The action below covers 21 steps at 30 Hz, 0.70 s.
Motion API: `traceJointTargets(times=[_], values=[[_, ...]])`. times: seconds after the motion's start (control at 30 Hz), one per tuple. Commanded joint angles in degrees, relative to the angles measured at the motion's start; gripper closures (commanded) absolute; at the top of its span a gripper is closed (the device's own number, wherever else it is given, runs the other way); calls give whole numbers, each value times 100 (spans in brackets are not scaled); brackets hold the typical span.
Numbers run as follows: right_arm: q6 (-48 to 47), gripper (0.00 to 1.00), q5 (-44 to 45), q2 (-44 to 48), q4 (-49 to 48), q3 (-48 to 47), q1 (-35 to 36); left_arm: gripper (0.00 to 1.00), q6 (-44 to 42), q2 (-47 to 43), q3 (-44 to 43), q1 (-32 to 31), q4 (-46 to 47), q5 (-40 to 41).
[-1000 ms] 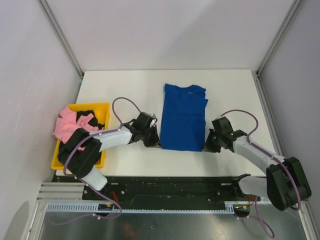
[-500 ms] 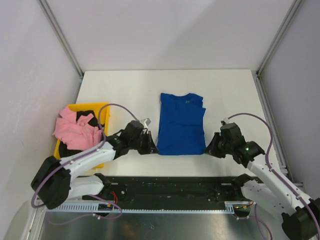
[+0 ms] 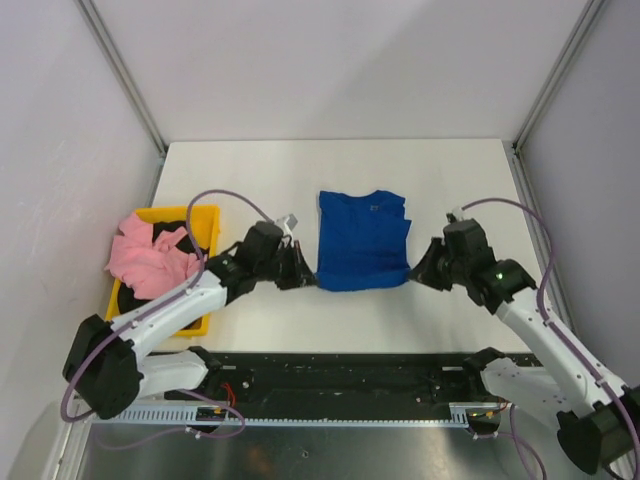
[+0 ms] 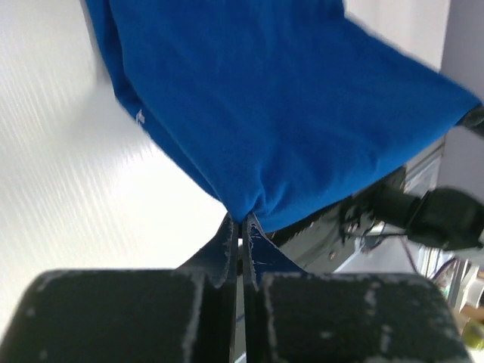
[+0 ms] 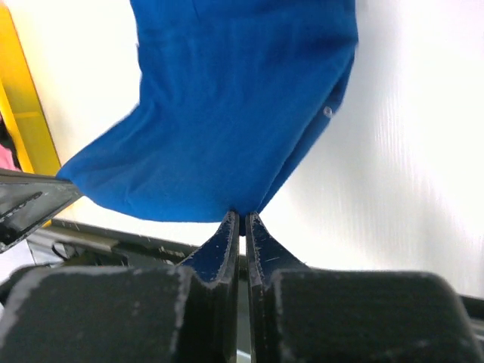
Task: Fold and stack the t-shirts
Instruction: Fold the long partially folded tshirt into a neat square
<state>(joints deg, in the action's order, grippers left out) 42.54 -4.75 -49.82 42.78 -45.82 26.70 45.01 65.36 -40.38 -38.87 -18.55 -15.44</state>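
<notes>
Wrist views reveal what the overhead one hides: left gripper [image 4: 240, 223] and right gripper [image 5: 242, 215] each pinch a near corner of the blue t-shirt [image 3: 362, 240], holding that edge raised above the counter [image 3: 240, 175]. The overhead view shows the pink t-shirt [image 3: 150, 258] in the yellow bin [image 3: 207, 214].

A yellow bin [image 3: 207, 214] sits at the white table's [image 3: 450, 180] left edge.

Colours on the bench
Royal-blue tee [image 3: 362, 240], solid; pink tee [image 3: 150, 260]; black tee [image 3: 183, 221]; bin [image 3: 170, 210] yellow; table [image 3: 250, 170] white; arms [image 3: 175, 303] white w/ black joints; cables [image 3: 222, 192] purple.
</notes>
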Motion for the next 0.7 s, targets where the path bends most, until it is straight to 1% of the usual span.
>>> traceJointTargets(times=[0.0,0.17,0.37,0.53,0.67], values=[[-273,100,231,-729,-668,-730,-302,100,-157,542,-1144,424,97,185],[-469,100,168,-1949,-1527,-1473,-756,100,-320,1641,-2529,811,102,172],[-469,100,-42,-3208,-2813,-2150,-1399,100,-501,3236,-4201,1198,103,153],[-469,100,-28,-4520,-3640,-2845,-1746,100,-639,4908,-5913,1452,115,83],[-447,100,-127,-5775,-3795,-3731,-1944,100,-611,6464,-7500,1582,112,-94]])
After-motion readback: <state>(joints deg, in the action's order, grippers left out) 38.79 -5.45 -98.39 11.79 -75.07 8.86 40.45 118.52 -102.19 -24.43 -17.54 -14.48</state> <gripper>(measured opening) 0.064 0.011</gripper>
